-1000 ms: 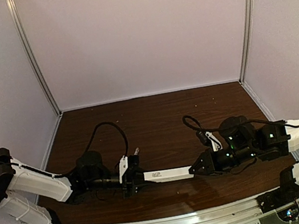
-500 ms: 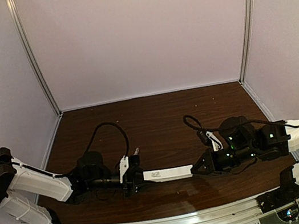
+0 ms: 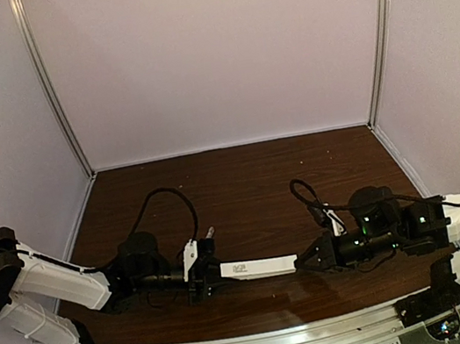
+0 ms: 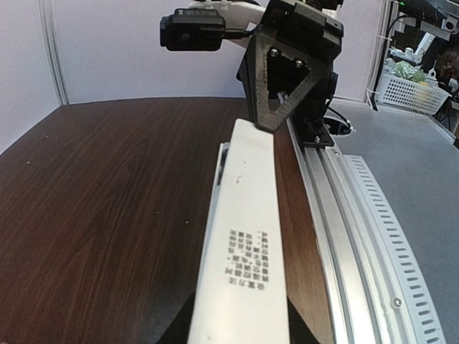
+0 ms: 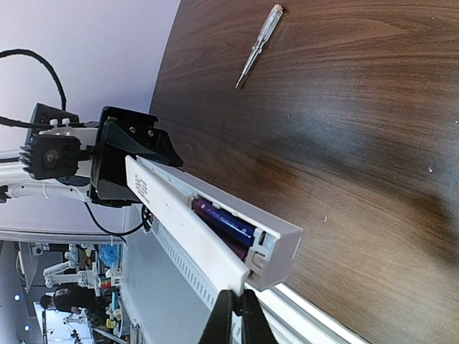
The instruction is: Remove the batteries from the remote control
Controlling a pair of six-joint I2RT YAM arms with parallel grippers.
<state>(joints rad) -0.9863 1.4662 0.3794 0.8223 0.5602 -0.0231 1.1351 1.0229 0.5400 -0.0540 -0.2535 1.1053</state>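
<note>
The white remote control [image 3: 260, 266] hangs level between both grippers above the table's near side. My left gripper [image 3: 205, 273] is shut on its left end; in the left wrist view the remote [image 4: 244, 215] runs away from the dark jaws [image 4: 240, 322]. In the right wrist view the battery recess is open, and two bluish-purple batteries [image 5: 226, 221] lie inside it. The flat white cover strip [image 5: 193, 229] stands ajar along the recess. My right gripper [image 5: 234, 304] is pinched on the strip's near end, and shows in the top view [image 3: 302, 263].
A thin pale-handled screwdriver [image 5: 258, 46] lies on the dark wood table [image 3: 242, 188] behind the remote, also visible in the top view [image 3: 208, 232]. A metal rail [image 3: 259, 338] runs along the near edge. White walls close the back and both sides.
My right arm has drawn back slightly to the right. The left gripper and the remote have stayed in place.
</note>
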